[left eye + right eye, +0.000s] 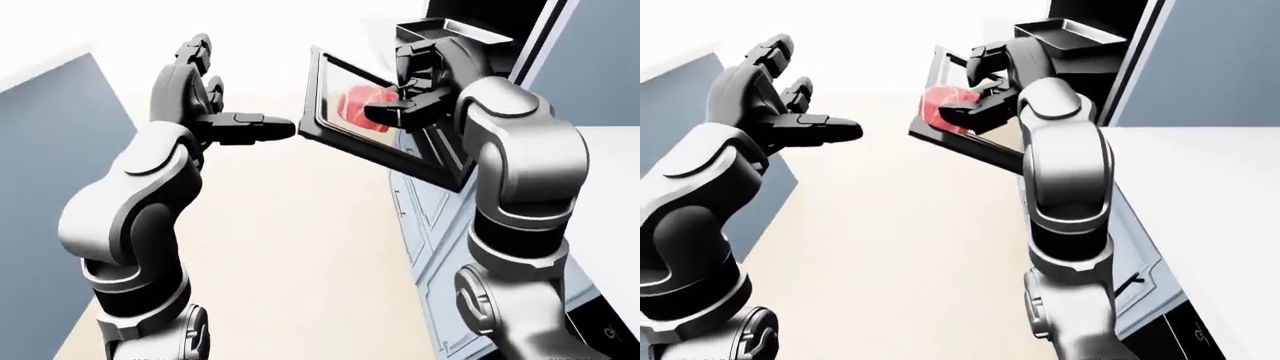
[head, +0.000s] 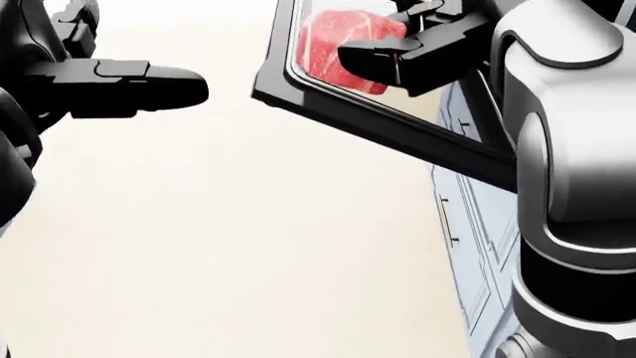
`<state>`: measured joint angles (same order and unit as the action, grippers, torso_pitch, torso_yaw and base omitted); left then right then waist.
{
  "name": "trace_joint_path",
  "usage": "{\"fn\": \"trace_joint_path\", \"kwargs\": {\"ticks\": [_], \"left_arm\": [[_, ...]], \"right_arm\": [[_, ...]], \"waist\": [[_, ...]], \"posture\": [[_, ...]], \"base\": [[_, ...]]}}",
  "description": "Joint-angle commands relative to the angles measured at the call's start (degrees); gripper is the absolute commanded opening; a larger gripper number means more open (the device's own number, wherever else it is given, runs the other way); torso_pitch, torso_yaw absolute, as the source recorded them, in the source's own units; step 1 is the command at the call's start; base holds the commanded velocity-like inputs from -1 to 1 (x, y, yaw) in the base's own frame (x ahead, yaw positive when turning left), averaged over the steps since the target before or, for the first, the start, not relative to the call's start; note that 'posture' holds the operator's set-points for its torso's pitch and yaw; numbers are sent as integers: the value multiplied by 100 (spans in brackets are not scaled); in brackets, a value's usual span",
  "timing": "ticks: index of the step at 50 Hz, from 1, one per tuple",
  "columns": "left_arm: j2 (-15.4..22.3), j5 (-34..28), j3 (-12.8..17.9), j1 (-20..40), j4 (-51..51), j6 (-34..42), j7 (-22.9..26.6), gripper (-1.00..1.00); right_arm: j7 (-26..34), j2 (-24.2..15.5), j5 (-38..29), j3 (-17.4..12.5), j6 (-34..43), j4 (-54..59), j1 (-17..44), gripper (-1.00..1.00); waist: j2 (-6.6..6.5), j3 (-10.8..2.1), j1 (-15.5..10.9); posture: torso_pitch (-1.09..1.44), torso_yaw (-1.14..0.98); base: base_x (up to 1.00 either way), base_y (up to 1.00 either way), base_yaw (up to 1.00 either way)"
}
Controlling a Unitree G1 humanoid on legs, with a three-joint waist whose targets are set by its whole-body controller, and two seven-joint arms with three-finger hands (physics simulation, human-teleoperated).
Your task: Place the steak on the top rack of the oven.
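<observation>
My right hand (image 2: 397,56) fingers clamp the steak (image 2: 333,45) above the open oven door (image 2: 397,130); left hand (image 1: 215,112) fingers spread apart. A slipping grip could drop it short of the rack (image 1: 1065,34).

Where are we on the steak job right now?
Done: the oven door hangs open. In hand: the right robot hand is closed round the steak, holding it above the door. The left robot hand is open and empty. Left: set the steak on the top rack, which I cannot clearly make out.

Bright, flat, overexposed simulator render
</observation>
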<state>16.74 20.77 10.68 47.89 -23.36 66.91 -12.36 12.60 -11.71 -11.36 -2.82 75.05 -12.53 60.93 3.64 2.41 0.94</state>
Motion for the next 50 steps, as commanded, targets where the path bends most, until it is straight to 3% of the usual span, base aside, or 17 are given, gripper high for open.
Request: {"fn": "trace_joint_path", "kwargs": {"ticks": [1, 4, 7, 8, 14, 15, 21, 25, 28, 29, 31, 38, 40, 42, 43, 46, 50], "left_arm": [[80, -27, 98, 222, -169, -189, -14, 100], [69, -36, 84, 208, -175, -197, -15, 100], [74, -40, 88, 213, -174, -193, -7, 100], [74, -40, 91, 214, -174, -192, -6, 100], [95, -49, 91, 250, -129, -209, 15, 100], [95, -47, 97, 252, -136, -200, 13, 100], [95, -64, 77, 299, -80, -212, 17, 100], [78, -64, 71, 314, -102, -183, 7, 100], [68, -66, 62, 327, -109, -171, 1, 100], [63, -66, 63, 320, -112, -174, 1, 100], [61, -73, 59, 310, -107, -185, 4, 100], [62, -62, 79, 328, -138, -148, 0, 100], [67, -59, 88, 307, -152, -149, 1, 100], [66, -58, 90, 289, -151, -164, 4, 100], [70, -58, 92, 292, -138, -169, 8, 100], [70, -52, 101, 245, -169, -177, 10, 100], [74, -48, 105, 238, -167, -186, 12, 100]], "right_arm": [[-87, -34, -5, -71, -288, -178, 245, -100], [-112, -45, 39, -83, -295, -179, 256, -100], [-140, -63, 70, -91, -296, -165, 285, -100], [-153, -62, 85, -95, -270, -172, 288, -100], [-156, -117, 136, -65, -280, -107, 332, -100], [-150, -138, 144, -80, -292, -59, 373, -100], [-150, -179, 164, -90, -298, 11, 434, -100], [-140, -199, 181, -104, -292, 2, 437, -100], [-139, -216, 194, -120, -297, 3, 446, -100], [-137, -222, 199, -120, -293, -1, 447, -100], [-134, -239, 204, -123, -293, 0, 449, -100], [-147, -250, 214, -122, -288, 2, 448, -100], [-154, -244, 214, -115, -271, -11, 446, -100], [-163, -234, 212, -107, -255, -14, 455, -100], [-168, -230, 213, -105, -277, 7, 455, -100], [-174, -216, 213, -95, -281, 8, 441, -100], [-174, -214, 209, -82, -278, 6, 448, -100]], "waist": [[-64, -107, -62], [-285, 82, -36], [-634, -18, 29], [-523, 43, 14], [-454, -18, -41], [-482, -162, -53], [-579, -228, -74], [-430, -148, -102], [-35, -199, -137], [-17, -208, -169], [-115, -66, -184], [-443, -64, -181], [-583, -55, -152], [-846, -105, -106], [-751, -94, -101], [-787, -121, -97], [-629, -137, -126]], "posture": [[0, 0], [0, 0], [0, 0], [0, 0], [0, 0], [0, 0], [0, 0], [0, 0], [0, 0], [0, 0], [0, 0], [0, 0], [0, 0], [0, 0], [0, 0], [0, 0], [0, 0]], "base": [[0, 0, 0], [0, 0, 0], [0, 0, 0], [0, 0, 0], [0, -1, 0], [0, -8, 0], [1, -11, 0], [6, -16, 0], [10, -21, 0], [13, -23, 0], [14, -24, 0], [14, -23, 0], [14, -22, 0], [14, -23, 0], [15, -23, 0], [15, -23, 0], [15, -23, 0]]}}
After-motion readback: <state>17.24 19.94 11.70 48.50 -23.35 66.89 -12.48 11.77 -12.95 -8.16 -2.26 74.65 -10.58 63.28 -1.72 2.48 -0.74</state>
